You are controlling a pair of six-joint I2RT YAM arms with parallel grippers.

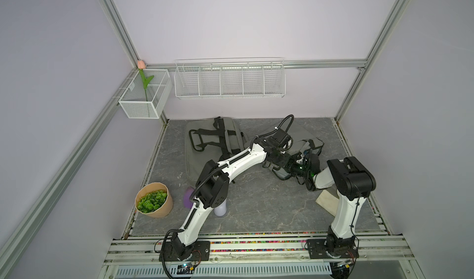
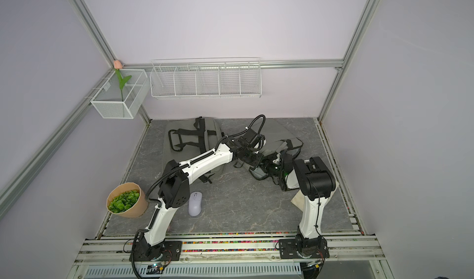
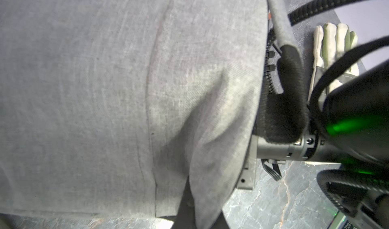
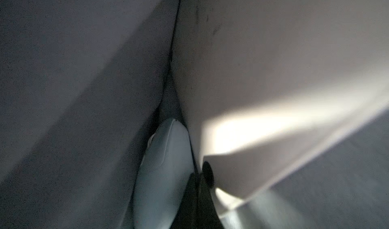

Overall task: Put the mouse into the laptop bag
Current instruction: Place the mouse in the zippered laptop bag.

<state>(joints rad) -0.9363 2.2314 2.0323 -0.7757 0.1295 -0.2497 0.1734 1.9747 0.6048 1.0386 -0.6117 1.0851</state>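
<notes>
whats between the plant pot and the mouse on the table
A small purple thing lies between the plant pot and the mouse, seen in a top view; the left arm leans over the gap and hides most of it.

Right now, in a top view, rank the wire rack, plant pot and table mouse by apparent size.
1. wire rack
2. plant pot
3. table mouse
No ties. The rack hangs farther back, yet looks largest.
</notes>
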